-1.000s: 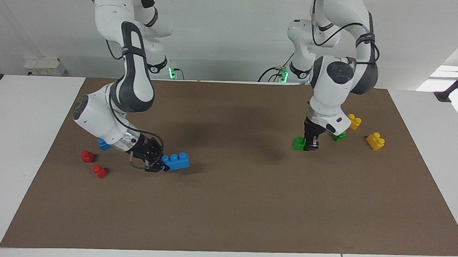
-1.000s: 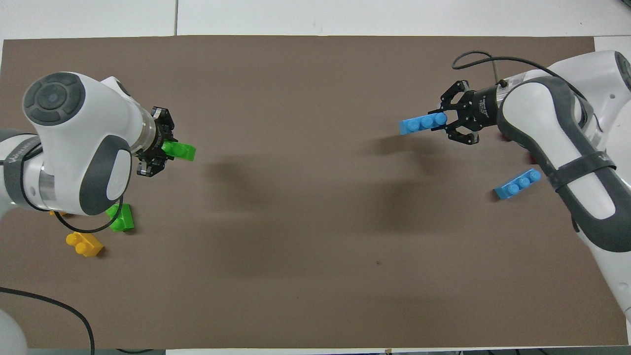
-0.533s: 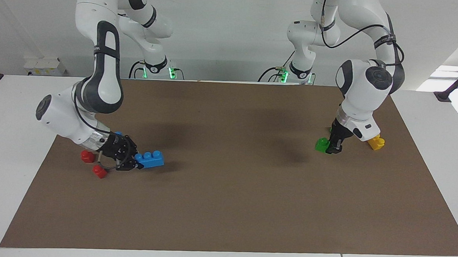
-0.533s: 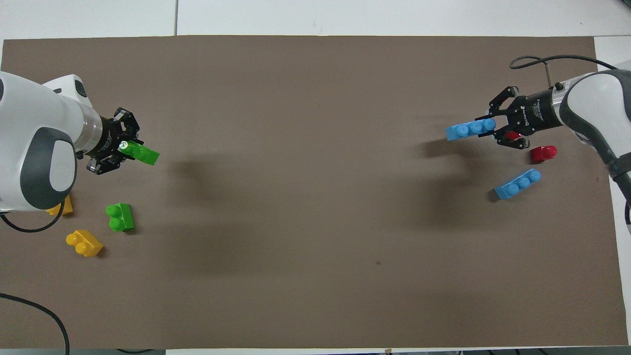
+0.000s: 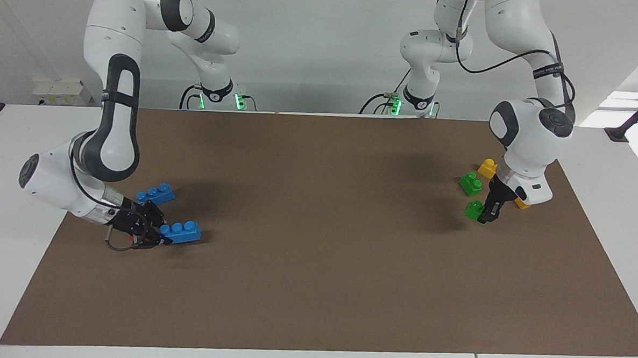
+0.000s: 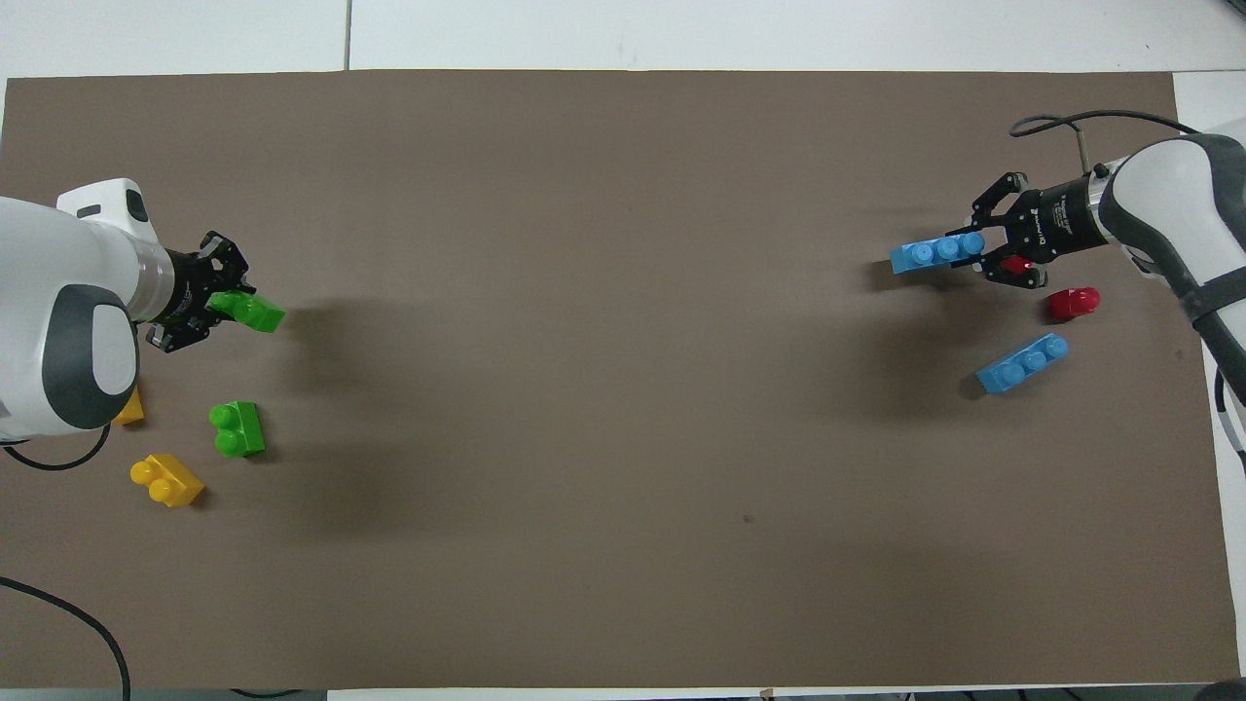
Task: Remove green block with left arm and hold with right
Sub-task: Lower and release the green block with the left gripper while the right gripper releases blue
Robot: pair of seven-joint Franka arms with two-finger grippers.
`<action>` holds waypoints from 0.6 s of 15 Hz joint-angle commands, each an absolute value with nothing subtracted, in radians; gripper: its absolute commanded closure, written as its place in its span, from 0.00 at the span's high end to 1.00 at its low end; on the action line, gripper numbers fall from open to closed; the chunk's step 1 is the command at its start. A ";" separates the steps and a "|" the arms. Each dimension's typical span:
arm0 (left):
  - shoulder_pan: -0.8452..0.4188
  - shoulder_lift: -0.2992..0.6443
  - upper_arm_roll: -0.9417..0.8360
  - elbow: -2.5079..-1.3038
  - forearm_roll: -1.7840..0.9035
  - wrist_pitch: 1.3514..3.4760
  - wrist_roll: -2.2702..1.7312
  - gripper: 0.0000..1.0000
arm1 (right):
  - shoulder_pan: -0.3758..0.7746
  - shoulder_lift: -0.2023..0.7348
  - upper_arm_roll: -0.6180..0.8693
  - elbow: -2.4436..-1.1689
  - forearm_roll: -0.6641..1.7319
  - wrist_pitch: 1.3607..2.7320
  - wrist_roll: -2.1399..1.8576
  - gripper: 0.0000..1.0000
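gripping the green block (image 5: 474, 209) by one end, your left gripper (image 5: 488, 214) sits low over the mat (image 5: 314, 286) at the left arm's end of the table, fingers closed on the brick, which sticks out from the fingertips toward the table's middle, its long axis in line with the fingers; whether it rests on the mat or hangs just clear cannot be told. note the key relation: the block lies at the left gripper's own tip, while your right gripper (image 5: 157, 235) is well apart at the right arm's end of the table, closed on one end of a blue brick (image 5: 180, 231) that is low over the mat. judged from this, removal looks done or nearly so, and the right gripper is holding the blue piece as its share. count as follows: two green bricks, the held one and a second green brick (image 5: 470, 183) lying loose on the mat nearer to the robots; two yellow bricks (image 6: 166, 479) visible in the overhead view, one half hidden by the left arm; two blue bricks, the held one and a loose blue brick (image 5: 156, 193); one red piece (image 6: 1074, 303) lies plain, and a second shows red under the right gripper's fingers.
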State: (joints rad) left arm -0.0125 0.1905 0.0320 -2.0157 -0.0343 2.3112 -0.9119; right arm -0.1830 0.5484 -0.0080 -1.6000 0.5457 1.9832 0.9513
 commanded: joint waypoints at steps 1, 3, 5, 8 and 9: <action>0.003 0.235 0.025 -2.023 -0.052 2.382 -0.865 0.00 | -0.218 0.560 0.005 -1.589 0.518 1.987 0.945 0.00; 0.014 0.264 0.025 -2.019 -0.051 2.416 -0.855 0.00 | -0.235 0.558 0.003 -1.601 0.515 1.983 0.945 0.00; 0.024 0.285 0.025 -2.016 -0.051 2.433 -0.827 0.00 | -0.244 0.555 0.003 -1.614 0.517 1.985 0.943 0.00; 0.049 0.301 0.025 -2.014 -0.051 2.454 -0.793 0.00 | -0.245 0.549 0.003 -1.635 0.517 1.990 0.937 0.00; 0.049 0.305 0.025 -2.014 -0.051 2.457 -0.792 0.00 | -0.244 0.548 0.005 -1.638 0.517 1.991 0.937 0.00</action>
